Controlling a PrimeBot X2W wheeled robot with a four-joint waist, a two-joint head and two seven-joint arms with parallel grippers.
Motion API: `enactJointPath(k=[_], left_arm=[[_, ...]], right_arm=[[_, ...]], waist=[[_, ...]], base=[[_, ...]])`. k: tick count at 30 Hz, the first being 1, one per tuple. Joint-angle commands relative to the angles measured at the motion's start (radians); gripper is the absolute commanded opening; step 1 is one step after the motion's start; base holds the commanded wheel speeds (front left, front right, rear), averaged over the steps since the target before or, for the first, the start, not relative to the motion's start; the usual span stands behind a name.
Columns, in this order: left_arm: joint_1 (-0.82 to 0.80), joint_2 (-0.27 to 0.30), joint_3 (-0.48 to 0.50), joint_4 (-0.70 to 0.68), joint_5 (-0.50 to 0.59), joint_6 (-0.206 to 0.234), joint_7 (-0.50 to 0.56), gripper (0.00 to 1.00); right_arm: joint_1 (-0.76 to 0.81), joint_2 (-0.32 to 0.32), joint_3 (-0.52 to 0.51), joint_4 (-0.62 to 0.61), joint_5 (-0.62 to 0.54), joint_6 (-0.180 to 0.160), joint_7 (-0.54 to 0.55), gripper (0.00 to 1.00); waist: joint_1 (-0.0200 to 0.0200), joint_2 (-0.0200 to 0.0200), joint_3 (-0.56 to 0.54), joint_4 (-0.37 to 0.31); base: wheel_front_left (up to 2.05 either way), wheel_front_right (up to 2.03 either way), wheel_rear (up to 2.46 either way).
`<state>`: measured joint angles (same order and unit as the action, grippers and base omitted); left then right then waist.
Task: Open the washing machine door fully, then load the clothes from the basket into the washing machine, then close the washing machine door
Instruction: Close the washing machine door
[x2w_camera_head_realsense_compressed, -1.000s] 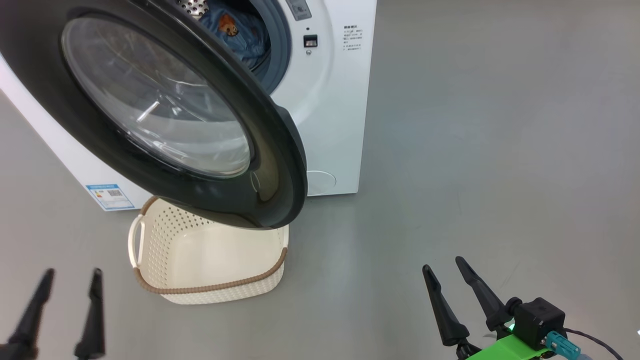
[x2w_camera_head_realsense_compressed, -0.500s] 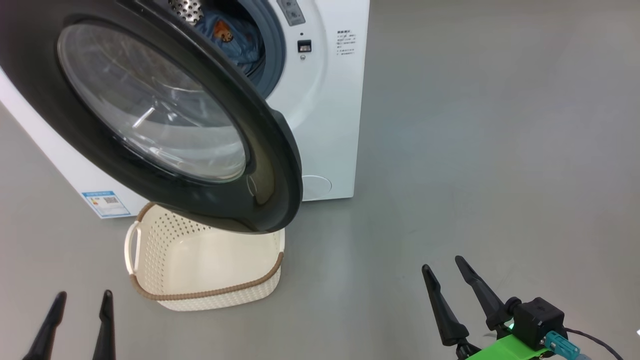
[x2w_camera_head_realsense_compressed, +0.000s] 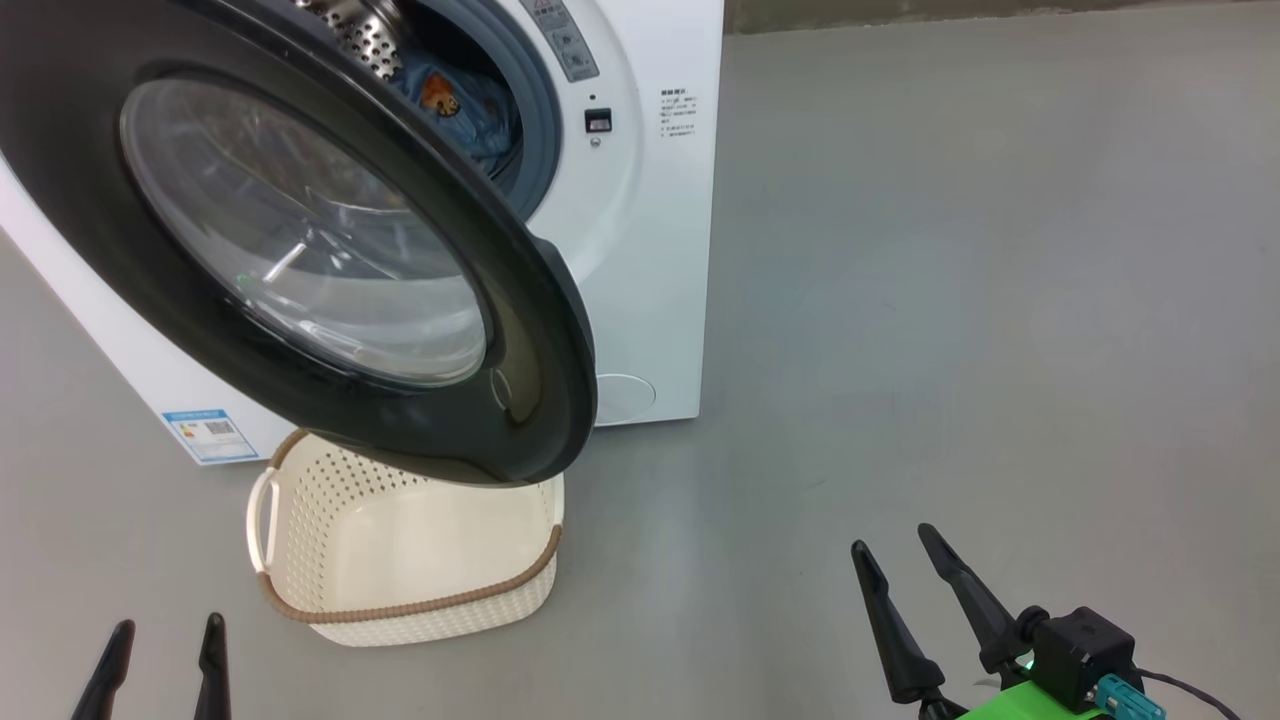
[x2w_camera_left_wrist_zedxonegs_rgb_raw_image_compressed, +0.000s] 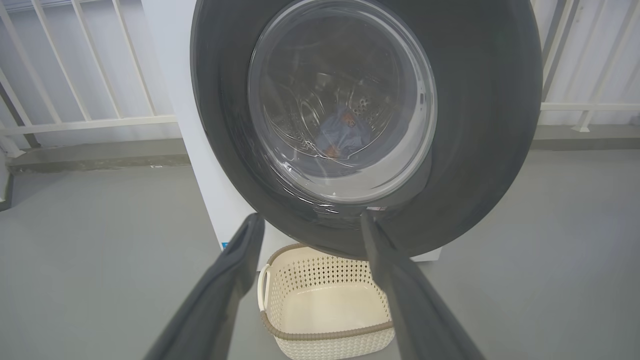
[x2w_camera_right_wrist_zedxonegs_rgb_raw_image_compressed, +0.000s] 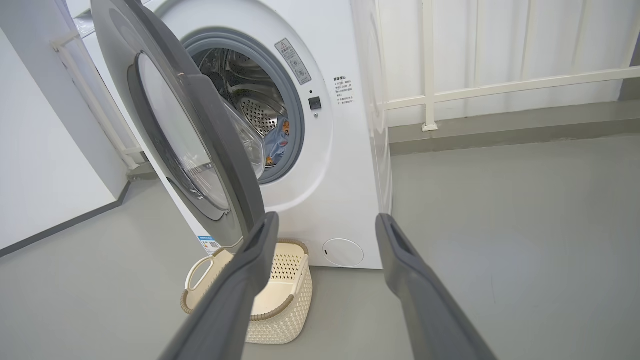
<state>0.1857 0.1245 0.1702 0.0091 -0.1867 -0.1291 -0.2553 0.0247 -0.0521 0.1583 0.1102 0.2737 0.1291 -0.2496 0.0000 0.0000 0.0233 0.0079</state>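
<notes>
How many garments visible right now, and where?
1 that I can tell apart: a blue bear-print bundle in the washing machine drum. It could be two garments bunched together. None in the basket.

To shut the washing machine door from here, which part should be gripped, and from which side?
Probably the washing machine door at its free edge, approached from the robot's right by the open right gripper. The door stands swung out over the basket; that edge is thin enough for the jaws to straddle and lies farthest from the pivot, so it should swing easily.
</notes>
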Motion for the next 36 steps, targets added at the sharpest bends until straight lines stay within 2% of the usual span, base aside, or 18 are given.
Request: enactJointPath(k=[1, 36], left_arm=[[-0.02, 0.009, 0.041, -0.016, 0.012, -0.001, -0.006, 1.0], [-0.026, 0.003, 0.034, 0.002, -0.011, -0.001, -0.006, 1.0]], right_arm=[[-0.008, 0.002, 0.023, -0.025, -0.01, 0.002, -0.012, 1.0], [-0.01, 0.002, 0.016, -0.022, -0.014, 0.002, -0.012, 1.0]], waist=[[0.0, 0.0, -0.003, 0.0], [0.0, 0.0, 0.002, 0.019]], base=[[0.0, 0.0, 0.0], [0.0, 0.0, 0.0]])
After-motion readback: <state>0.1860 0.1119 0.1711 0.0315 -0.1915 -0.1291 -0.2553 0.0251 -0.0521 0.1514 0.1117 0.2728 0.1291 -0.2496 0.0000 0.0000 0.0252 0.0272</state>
